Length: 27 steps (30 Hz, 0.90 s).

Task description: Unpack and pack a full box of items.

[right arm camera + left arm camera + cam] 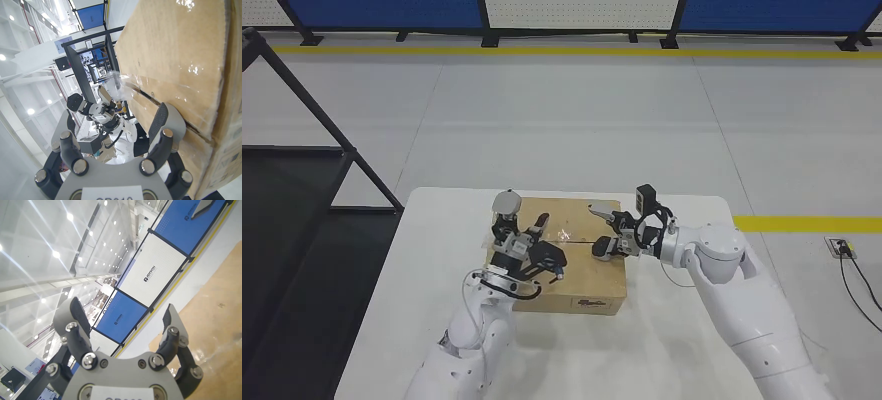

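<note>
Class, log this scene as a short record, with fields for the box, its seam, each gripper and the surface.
Box: cardboard box, flaps closed
Surface: white table
Seam: runs along the box top, covered with clear tape
Left gripper: open, over one end of the box top
Right gripper: open, at the opposite end, one finger beside the seam

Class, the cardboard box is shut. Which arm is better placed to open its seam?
Likely right: the right gripper is open, one of its fingers at the seam's end on the box. The left gripper hangs open above it.
</note>
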### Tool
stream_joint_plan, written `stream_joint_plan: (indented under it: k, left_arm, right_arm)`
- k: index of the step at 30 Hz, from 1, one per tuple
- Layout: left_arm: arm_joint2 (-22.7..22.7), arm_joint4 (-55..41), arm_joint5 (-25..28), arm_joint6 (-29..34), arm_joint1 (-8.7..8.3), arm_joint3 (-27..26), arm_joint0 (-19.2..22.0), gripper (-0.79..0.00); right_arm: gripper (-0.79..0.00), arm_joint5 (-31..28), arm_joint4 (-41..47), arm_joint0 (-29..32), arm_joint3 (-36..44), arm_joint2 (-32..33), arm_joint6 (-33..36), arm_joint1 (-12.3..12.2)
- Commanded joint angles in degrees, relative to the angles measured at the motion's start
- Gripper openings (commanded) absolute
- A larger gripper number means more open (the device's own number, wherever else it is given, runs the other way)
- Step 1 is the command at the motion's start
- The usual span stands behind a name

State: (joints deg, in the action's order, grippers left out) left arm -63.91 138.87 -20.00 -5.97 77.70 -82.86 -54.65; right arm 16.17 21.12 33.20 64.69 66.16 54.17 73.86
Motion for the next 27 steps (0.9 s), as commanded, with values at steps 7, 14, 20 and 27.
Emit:
stream_joint_plan:
  k: [7,14,20,27]
  left_arm:
    - [1.46,0.68,-0.35,0.16,0.74,1.64,0.90,0.000]
    - [-0.47,-0.29,-2.33,-1.27,0.75,-1.62,-0.36,0.000]
    - [-6.02,-2.51,-2.31,-3.23,-0.06,-9.34,-3.98,0.000]
    - [-19.95,-7.06,1.80,-7.41,-2.07,-17.57,-11.82,0.000]
  right_arm:
    - [0.000,-0.39,0.31,-0.29,-0.79,-0.23,0.49,-0.16]
    - [0.000,-0.74,0.61,-0.59,-1.26,-0.57,0.97,-0.25]
    - [0.000,-1.29,0.83,-1.18,-1.68,-1.02,1.45,-0.26]
    - [0.000,-1.43,0.39,-2.46,-2.37,-1.96,2.50,-0.24]
